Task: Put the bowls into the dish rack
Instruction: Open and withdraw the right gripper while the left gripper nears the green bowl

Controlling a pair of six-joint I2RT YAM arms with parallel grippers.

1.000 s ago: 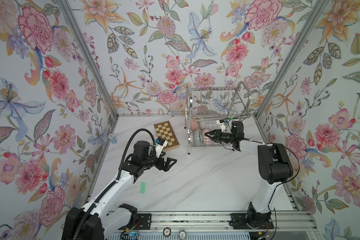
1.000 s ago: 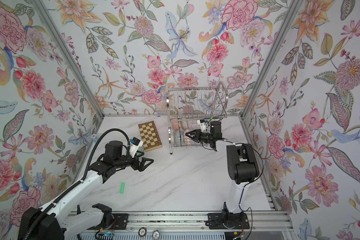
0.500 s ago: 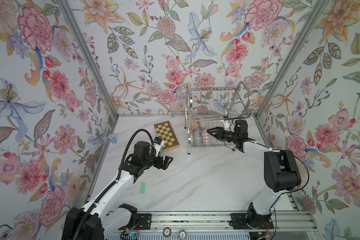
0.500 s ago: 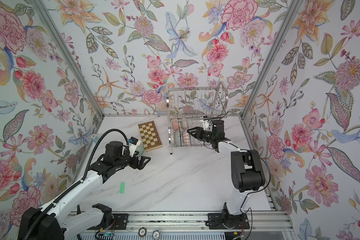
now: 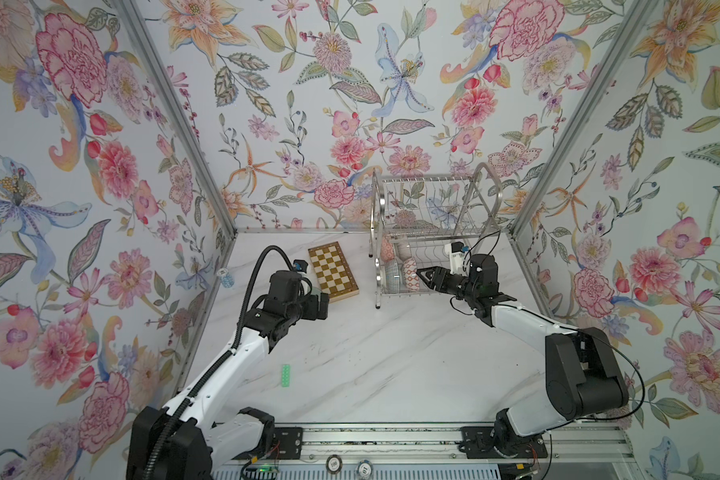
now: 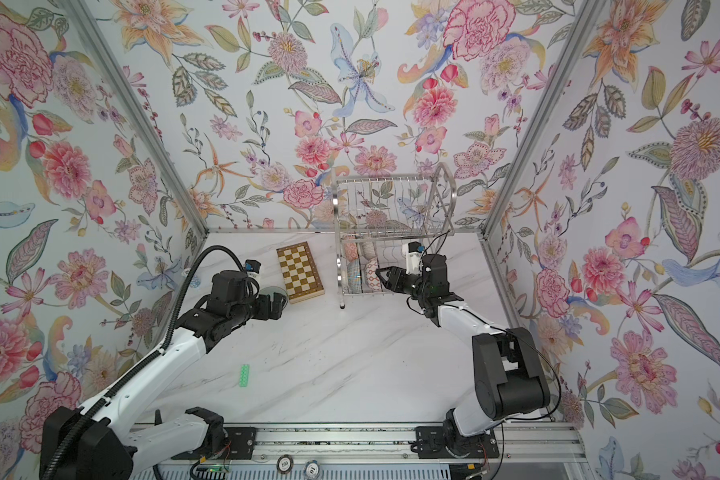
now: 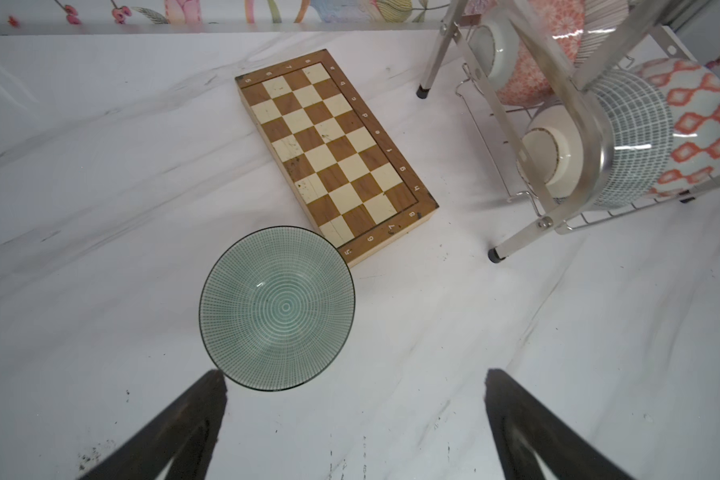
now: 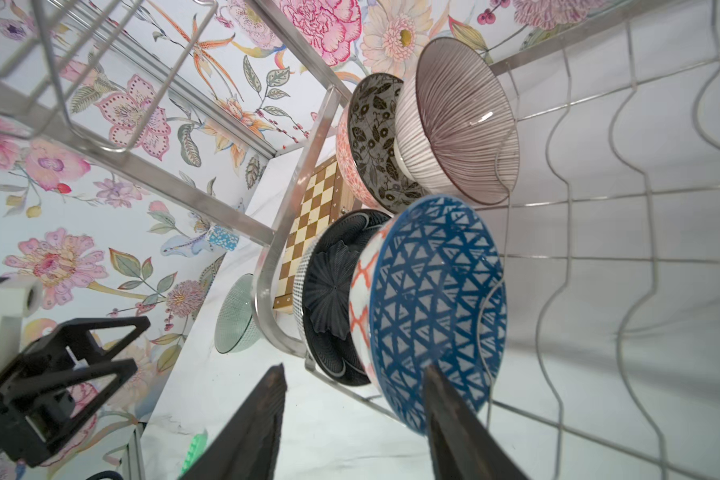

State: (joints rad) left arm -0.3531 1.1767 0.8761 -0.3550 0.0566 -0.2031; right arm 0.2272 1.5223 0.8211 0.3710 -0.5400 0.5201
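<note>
Chessboard just beside mint bowl

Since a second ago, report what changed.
The right gripper spread its fingers, letting go of the blue triangle bowl, which stands in the lower tier of the dish rack; its elbow swung toward the near edge. The left gripper, open throughout, crept toward the mint green bowl. That bowl, the chessboard and the other racked bowls stayed put.

- I work in a staged lab booth: flower-printed paper wall panels meet in bare aluminium corner posts.
- My black arm bases bolt to a grooved aluminium rail fronting the white marble-look tabletop.
</note>
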